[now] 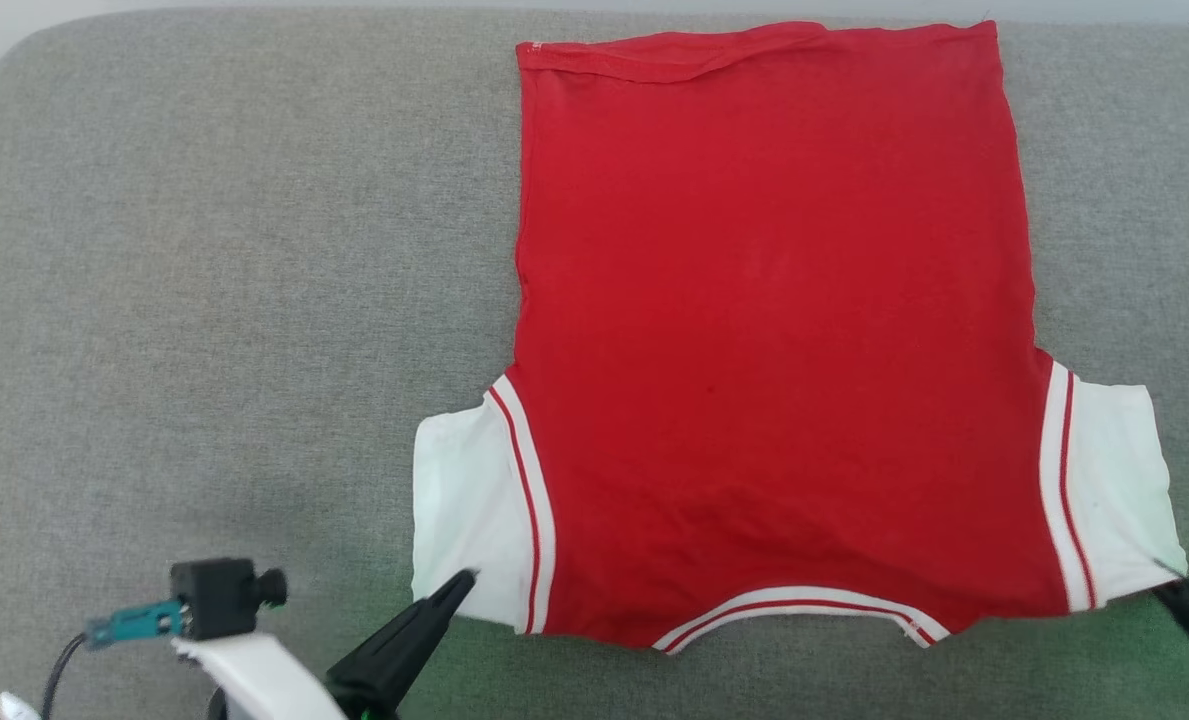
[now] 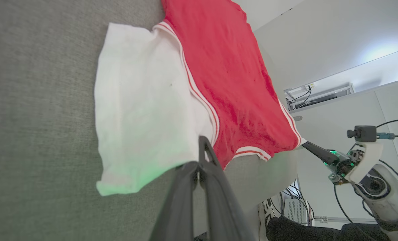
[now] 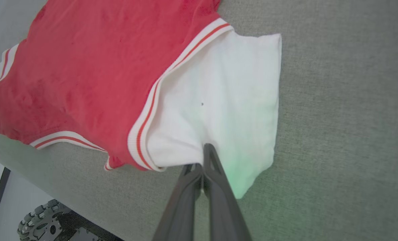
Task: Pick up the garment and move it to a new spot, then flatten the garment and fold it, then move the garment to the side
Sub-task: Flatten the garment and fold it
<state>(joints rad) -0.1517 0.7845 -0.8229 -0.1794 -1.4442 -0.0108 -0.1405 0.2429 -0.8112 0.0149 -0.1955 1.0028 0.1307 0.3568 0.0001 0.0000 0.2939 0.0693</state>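
The garment is a red shirt lying spread flat on the grey cushion, hem at the far edge, neckline nearest me, and white sleeves out to both sides. My left gripper is shut on the lower edge of the left white sleeve, its fingers pressed together over the hem. My right gripper is shut on the lower corner of the right white sleeve, where the cloth puckers toward the tips. The right gripper also shows in the left wrist view at the shirt's far corner.
The cushion's front edge runs just behind the neckline, with the robot's wheeled base below it. Bare grey fabric stretches wide to the left of the shirt. A shoe and cables sit on the floor beyond the edge.
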